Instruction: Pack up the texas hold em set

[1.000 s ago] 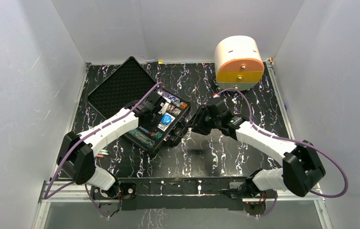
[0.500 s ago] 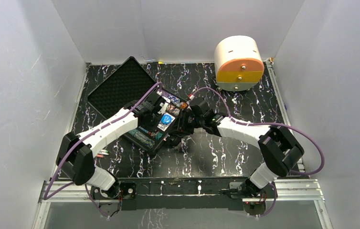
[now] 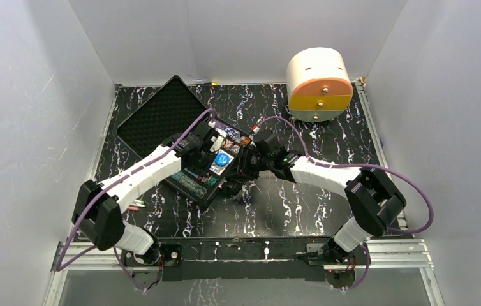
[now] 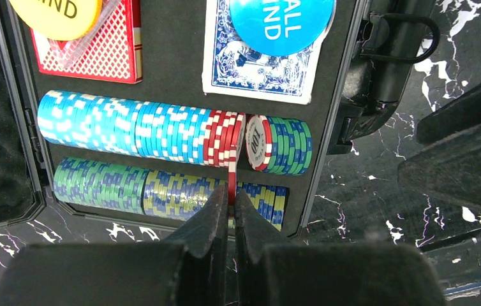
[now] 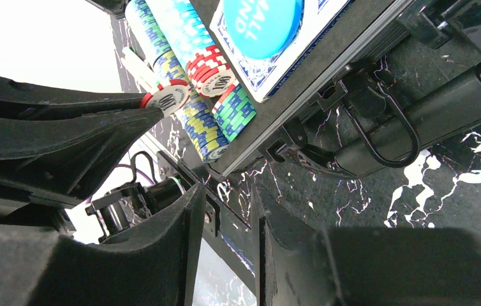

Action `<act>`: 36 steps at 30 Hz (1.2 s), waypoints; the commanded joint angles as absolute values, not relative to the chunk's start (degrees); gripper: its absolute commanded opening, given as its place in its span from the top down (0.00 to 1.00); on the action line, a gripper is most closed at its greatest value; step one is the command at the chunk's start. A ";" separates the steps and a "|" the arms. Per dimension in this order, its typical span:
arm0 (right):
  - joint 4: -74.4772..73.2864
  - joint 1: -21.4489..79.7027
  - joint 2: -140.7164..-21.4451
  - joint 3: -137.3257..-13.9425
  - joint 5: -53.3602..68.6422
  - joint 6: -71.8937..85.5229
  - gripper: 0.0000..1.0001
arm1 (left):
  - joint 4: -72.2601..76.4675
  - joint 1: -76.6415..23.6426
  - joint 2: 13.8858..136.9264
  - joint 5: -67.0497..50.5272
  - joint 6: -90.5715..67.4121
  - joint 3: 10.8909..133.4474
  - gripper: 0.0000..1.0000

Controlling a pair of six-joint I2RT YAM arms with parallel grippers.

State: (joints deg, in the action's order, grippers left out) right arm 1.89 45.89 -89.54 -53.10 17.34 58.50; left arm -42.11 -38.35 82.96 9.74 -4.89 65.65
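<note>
1. While my left claw [image 4: 230, 205] is pinched tight on a single red chip [image 4: 231, 182], held on edge, the main risk is a bad drop. The chip hangs just past the fingertips, over the seam between the red chips [image 4: 224, 137] and the green chips [image 4: 289, 145] of the farther row. If I release it off-line, it could fall flat across the rows or tip its neighbours out of their groove.
2. A chip left standing proud would, I judge, keep the foam lid [image 3: 158, 115] from shutting later.
3. My right claw [image 5: 228, 220] is part open and empty. It sits just outside the case [image 4: 337, 89] wall, with the latch [image 5: 346, 95] just ahead of it. A careless sweep there could nudge the case and slide the slot out from under my left claw.
4. From the left claw, the chip rows lie directly beneath and just beyond the tips. The blue card deck [image 4: 257, 73] with its blue disc [image 4: 281, 22] is farther ahead to the right, and the red deck [image 4: 107, 54] under a yellow disc [image 4: 56, 13] is ahead to the left.
</note>
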 commanded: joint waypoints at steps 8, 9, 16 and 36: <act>3.13 46.14 -88.81 -54.15 17.89 58.53 0.60 | -43.17 -38.14 80.29 5.83 -3.98 66.45 1.00; 2.97 46.14 -88.73 -54.06 17.73 58.60 0.59 | -43.13 -38.14 80.88 5.44 -3.88 66.25 1.00; 1.97 46.12 -88.12 -53.27 16.62 58.79 0.59 | -42.63 -38.16 83.31 6.56 -3.66 65.39 1.00; 0.97 46.14 -87.34 -51.96 15.83 59.35 0.59 | -40.32 -38.14 83.90 6.09 -5.01 63.77 0.87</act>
State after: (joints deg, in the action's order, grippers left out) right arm 0.10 45.89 -89.49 -52.62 16.43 58.74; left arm -40.45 -38.35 85.84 6.85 -4.95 64.36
